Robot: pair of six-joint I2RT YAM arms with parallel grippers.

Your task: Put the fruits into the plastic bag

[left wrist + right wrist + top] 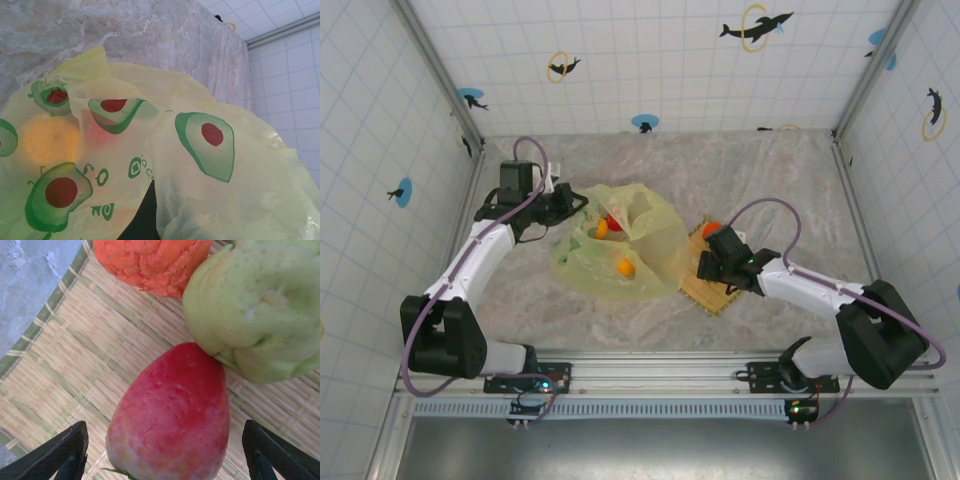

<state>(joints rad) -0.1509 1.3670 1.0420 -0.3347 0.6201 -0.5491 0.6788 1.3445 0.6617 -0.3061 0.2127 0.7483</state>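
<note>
A red fruit (170,415) lies on the woven mat (75,365), touching a green fruit (255,315), with a bumpy orange fruit (150,262) just beside them. The right claw (167,460) is spread wide, one finger on each side of the red fruit and holding nothing. The right arm (810,285) reaches low from the desk's (770,170) near right corner. The mat sits just right of the plastic bag (620,245), which lies crumpled at the desk's middle with a yellow-orange fruit (625,267) inside. The left claw (570,205) is at the bag's far left rim. Plastic partly hides its fingers, but it is shut. The left arm (480,255) stretches forward.
</note>
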